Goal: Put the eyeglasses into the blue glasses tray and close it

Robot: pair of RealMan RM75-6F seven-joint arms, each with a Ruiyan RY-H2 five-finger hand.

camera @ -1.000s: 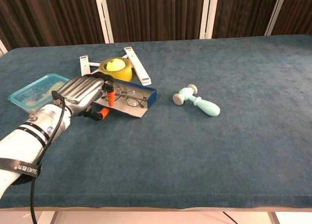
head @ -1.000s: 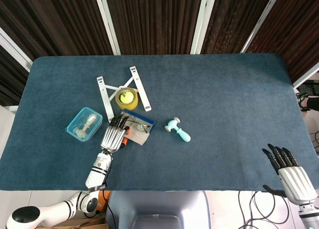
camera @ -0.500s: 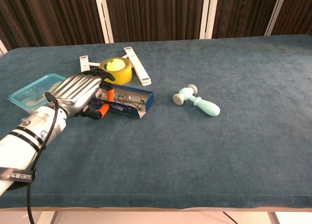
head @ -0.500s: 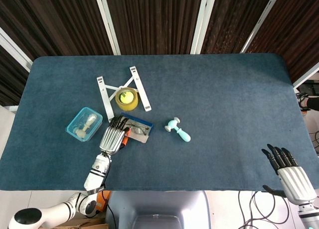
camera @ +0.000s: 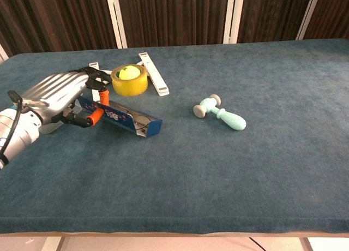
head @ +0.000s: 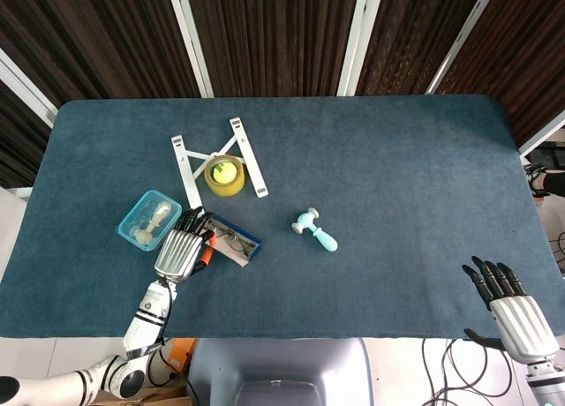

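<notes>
Since a second ago the left robot hand (camera: 54, 95) has drawn back toward the left near side of the counter (camera: 218, 163), dragging the blue glasses tray (camera: 122, 118) with it; the tray now sits tilted and half folded instead of lying flat and open. The eyeglasses (head: 237, 242) lie inside it, glimpsed from the head view. The left robot hand grips the tray's left end. The right robot hand (head: 515, 311) hangs spread and empty off the near right edge. Closing appears to be the step in hand; next, the lid likely needs pressing fully down without pinching the frames.
</notes>
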